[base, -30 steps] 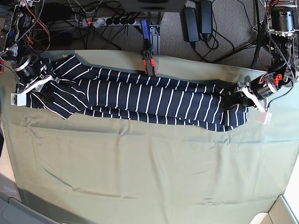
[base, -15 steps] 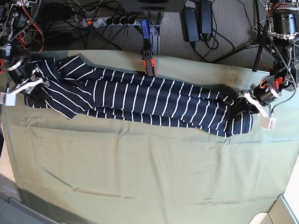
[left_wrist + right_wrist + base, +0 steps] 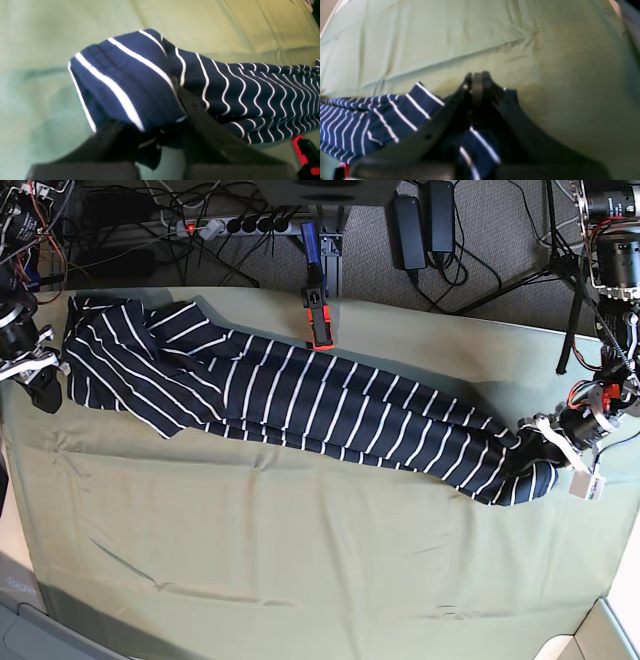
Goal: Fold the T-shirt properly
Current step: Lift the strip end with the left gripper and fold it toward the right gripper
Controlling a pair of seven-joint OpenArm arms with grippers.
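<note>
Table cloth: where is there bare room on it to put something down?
The whole near half of the table cloth, below the T-shirt, is bare. A narrow free strip runs behind the shirt's right part, between the red clamp and the far right corner. The far band is crowded: the stretched shirt, with a tool at each end.

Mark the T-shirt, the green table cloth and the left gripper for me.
T-shirt (image 3: 300, 400): base view, middle of the striped body.
Table cloth (image 3: 320, 560): base view, bare near part.
Left gripper (image 3: 535, 448): base view, fingers closed on the shirt's end.
</note>
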